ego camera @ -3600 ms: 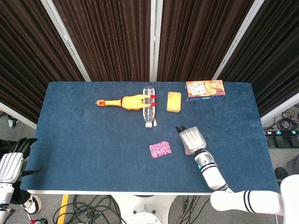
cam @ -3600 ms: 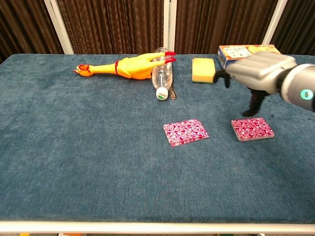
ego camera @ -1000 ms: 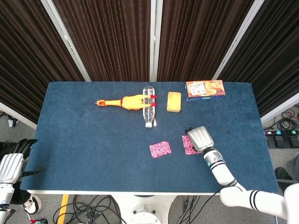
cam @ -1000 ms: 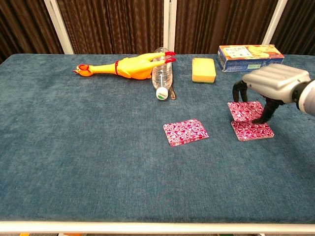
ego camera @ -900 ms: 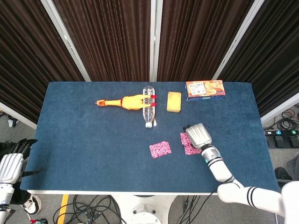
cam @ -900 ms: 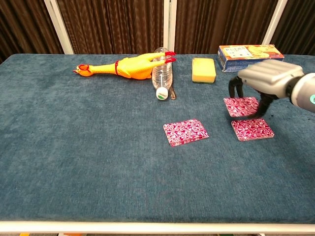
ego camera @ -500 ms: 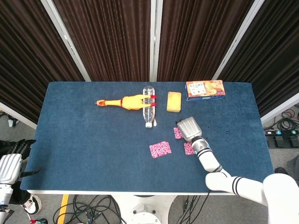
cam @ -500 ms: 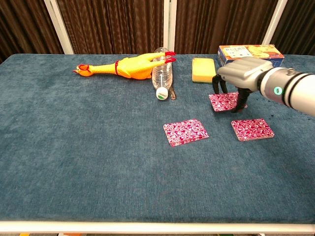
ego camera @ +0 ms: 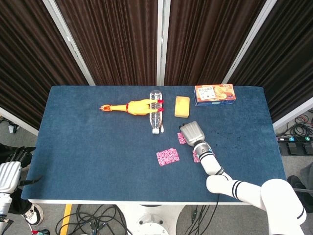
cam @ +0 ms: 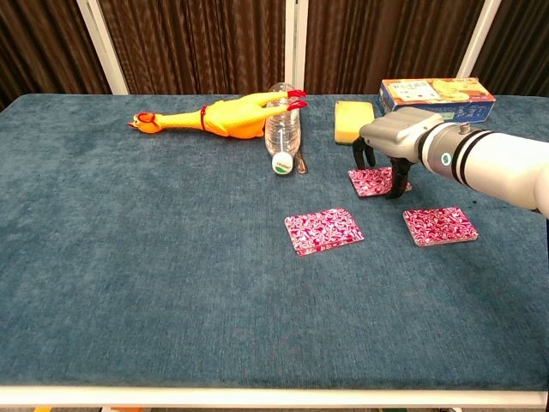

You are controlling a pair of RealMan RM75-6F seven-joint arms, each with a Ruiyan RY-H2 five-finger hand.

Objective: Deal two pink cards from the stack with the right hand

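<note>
My right hand (cam: 396, 136) hovers right of the table's middle and pinches one pink patterned card (cam: 371, 181) low over the cloth, below the yellow sponge. The head view shows the same right hand (ego camera: 192, 133) with that card's edge (ego camera: 181, 138) poking out on its left. The pink stack (cam: 440, 225) lies to the right of the hand, apart from it; in the head view the forearm hides most of the stack (ego camera: 195, 157). Two overlapping dealt pink cards lie flat near the table's middle. My left hand (ego camera: 9, 172) hangs empty off the table's front-left corner.
Along the far side lie a yellow rubber chicken (cam: 214, 116), a clear plastic bottle (cam: 282, 127) on its side, a yellow sponge (cam: 354, 122) and a biscuit box (cam: 437, 96). The blue table (cam: 137, 257) has bare cloth across its left half and front.
My right hand lifted a card off the stack and carried it left and towards the far side, from over the stack to just below the sponge. The left hand barely moved.
</note>
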